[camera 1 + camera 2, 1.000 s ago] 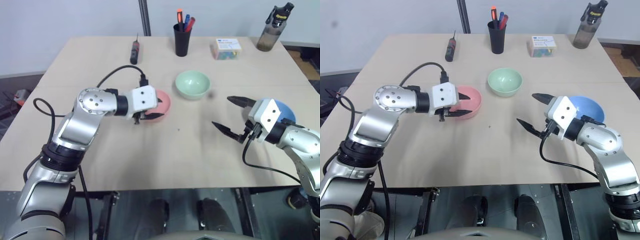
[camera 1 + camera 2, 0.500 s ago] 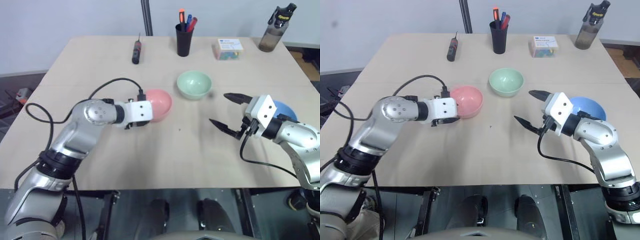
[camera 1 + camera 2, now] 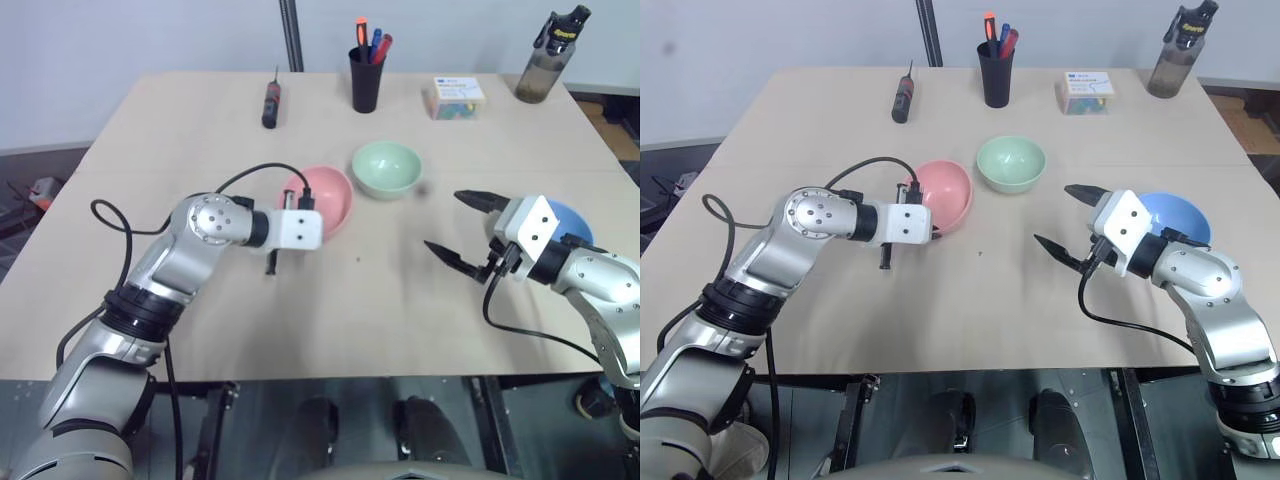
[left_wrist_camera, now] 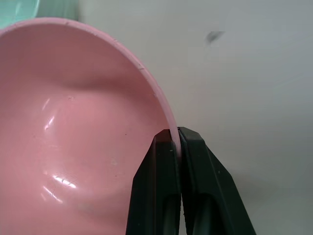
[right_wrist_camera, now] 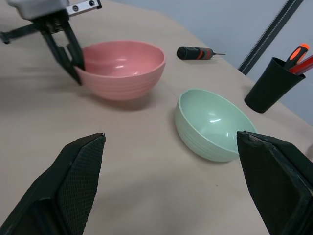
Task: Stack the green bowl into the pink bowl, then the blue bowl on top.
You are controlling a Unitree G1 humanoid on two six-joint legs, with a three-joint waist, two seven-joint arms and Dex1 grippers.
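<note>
The left end effector (image 4: 175, 142) is pinching the near rim of the pink bowl (image 3: 948, 193), tipping it on the counter (image 3: 970, 300). The green bowl (image 3: 1011, 163) is sitting just beyond it. The right end effector (image 3: 1072, 222) is hanging released, spread wide, beside the blue bowl (image 3: 1175, 215).

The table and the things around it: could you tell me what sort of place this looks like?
Probably a lab or office workbench: a plain wooden table carrying a cup of pens, a screwdriver and a drink bottle.

Left pincer (image 4: 177, 142) closed onto pink bowl (image 3: 325, 199) rim; bowl now tipped up.
</note>
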